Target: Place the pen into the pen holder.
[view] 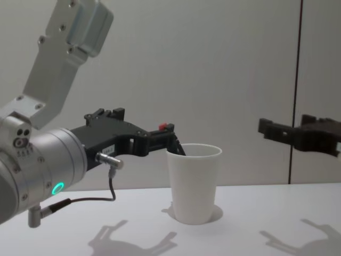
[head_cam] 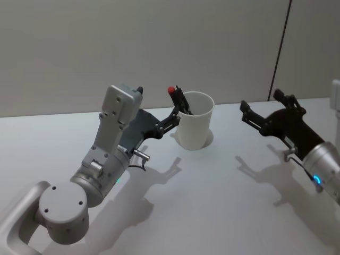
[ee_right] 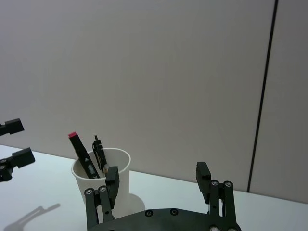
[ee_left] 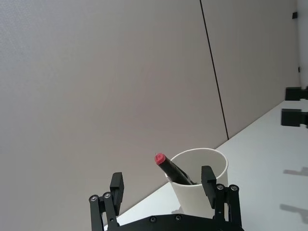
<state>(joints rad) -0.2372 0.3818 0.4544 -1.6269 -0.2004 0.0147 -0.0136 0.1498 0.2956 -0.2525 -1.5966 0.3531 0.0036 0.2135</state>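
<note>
The pen holder (head_cam: 194,129) is a white paper cup standing at the back middle of the table. The pen (ee_left: 172,169), black with a red end, leans inside it against the rim, its red tip (head_cam: 171,90) sticking out above. In the right wrist view a second thin black stick (ee_right: 98,155) stands beside the pen (ee_right: 81,151) in the cup (ee_right: 121,169). My left gripper (head_cam: 178,109) is open just left of the cup's rim, with nothing between its fingers (ee_left: 116,186). My right gripper (head_cam: 261,103) hangs open to the right of the cup, well apart from it.
The white table (head_cam: 212,202) carries nothing else near the cup. A grey wall with a dark vertical seam (head_cam: 281,48) rises right behind the table's far edge. A white object (head_cam: 336,95) shows at the right edge.
</note>
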